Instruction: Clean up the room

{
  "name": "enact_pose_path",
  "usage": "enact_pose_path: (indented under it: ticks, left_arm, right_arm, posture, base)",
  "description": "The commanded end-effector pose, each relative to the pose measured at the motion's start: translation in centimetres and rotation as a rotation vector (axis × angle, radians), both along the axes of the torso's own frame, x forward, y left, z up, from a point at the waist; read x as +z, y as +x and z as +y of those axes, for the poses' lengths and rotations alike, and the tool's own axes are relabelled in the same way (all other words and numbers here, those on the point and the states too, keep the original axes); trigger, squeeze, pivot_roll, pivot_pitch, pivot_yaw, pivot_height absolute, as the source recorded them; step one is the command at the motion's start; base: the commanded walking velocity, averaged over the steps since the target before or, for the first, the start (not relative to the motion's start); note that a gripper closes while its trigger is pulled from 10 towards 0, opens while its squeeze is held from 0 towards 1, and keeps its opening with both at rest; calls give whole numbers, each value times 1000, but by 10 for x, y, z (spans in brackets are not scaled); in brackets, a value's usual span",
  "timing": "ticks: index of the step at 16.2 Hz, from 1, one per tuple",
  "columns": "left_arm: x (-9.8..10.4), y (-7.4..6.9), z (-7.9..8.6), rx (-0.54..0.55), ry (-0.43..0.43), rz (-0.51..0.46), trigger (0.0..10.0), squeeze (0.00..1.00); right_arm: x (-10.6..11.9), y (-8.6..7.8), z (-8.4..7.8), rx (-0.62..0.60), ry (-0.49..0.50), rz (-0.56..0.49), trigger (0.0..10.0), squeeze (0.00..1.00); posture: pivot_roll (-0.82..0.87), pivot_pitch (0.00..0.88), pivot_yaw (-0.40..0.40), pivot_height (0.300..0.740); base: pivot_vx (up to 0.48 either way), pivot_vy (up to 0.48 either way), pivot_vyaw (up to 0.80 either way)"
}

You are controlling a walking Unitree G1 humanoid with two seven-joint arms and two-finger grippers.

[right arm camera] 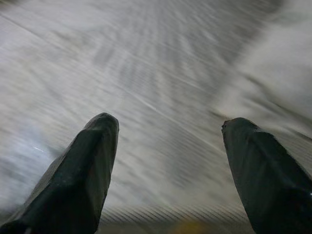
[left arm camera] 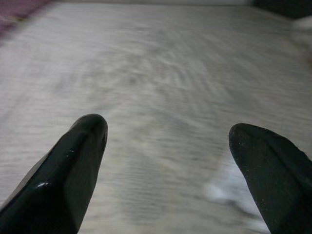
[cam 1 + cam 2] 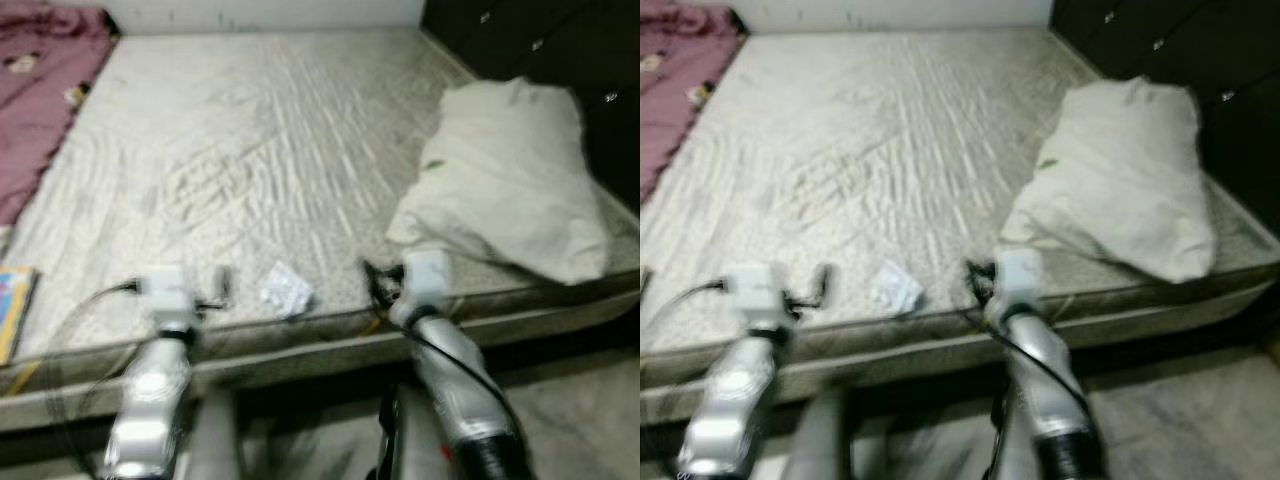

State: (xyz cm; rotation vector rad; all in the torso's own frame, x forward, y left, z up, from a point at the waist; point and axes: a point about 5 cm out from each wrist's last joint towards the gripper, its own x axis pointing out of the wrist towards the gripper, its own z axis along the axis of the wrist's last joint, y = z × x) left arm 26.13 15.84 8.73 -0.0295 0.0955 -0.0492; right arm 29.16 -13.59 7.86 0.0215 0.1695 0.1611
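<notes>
A pink blanket [image 3: 35, 95] lies along the mattress's [image 3: 250, 170] far left edge, and a colourful book [image 3: 14, 305] sits at its near left corner. The left gripper [image 2: 168, 139] hovers over the near edge, fingers spread apart. Between the two arms, a crumpled white paper [image 3: 286, 291] rests at the near edge. The right gripper [image 1: 170, 134], fingers likewise apart, reaches beside a white pillow [image 3: 510, 175] on the right edge.

The bed [image 3: 250, 170] wears matt, quilted, wrinkled cloth. The pillow [image 3: 510, 175] is soft cream fabric, the blanket [image 3: 35, 100] maroon cloth. Crumpled white paper [image 3: 286, 291]. Glossy black plastic fingers [image 2: 73, 165].
</notes>
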Motion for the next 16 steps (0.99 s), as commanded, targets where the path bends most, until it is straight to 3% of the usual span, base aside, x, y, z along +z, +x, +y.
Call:
enact_pose_path:
  ticks: [1,5,9,13,16]
  left_arm:
    - [-3,-3,13,32,27,22,10000,0]
    - [-3,-4,13,41,26,33,10000,0]
    - [-4,-4,14,41,25,42,10000,0]
    - [2,-6,19,92,29,39,10000,0]
    - [8,-10,19,97,42,25,10000,0]
  right_arm:
    - [4,2,12,40,15,-14,10000,0]
    - [0,2,13,48,14,14,10000,0]
    - [-4,3,13,48,31,57,10000,0]
    - [-8,0,20,93,41,97,10000,0]
    - [-11,2,34,212,19,129,10000,0]
  posture:
    - [72,22,-33,534]
    - [77,33,-35,534]
    - [78,44,-36,534]
    - [82,65,-32,499]
    - [100,88,-27,484]
  base:
    - [0,0,800]
    - [0,0,788]
    - [0,0,0]
    - [0,0,0]
    - [0,0,0]
